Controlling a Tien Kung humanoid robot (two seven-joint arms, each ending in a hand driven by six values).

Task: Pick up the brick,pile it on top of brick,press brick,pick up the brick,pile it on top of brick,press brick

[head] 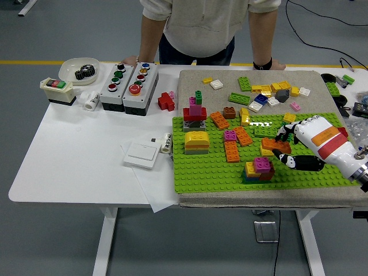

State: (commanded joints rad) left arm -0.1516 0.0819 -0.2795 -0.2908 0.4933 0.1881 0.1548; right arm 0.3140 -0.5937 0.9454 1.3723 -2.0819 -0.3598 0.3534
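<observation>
Green baseplate, frame centre-right: my right hand pinches an orange brick, which may slip if misaligned over the stack.

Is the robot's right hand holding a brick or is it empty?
Holding one: the right hand has its fingers closed around an orange brick, carried above the green baseplate near the small brick stack.

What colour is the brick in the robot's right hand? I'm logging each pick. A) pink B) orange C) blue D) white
B: the right hand has its fingers closed around an orange brick, held just above the green baseplate.
</observation>
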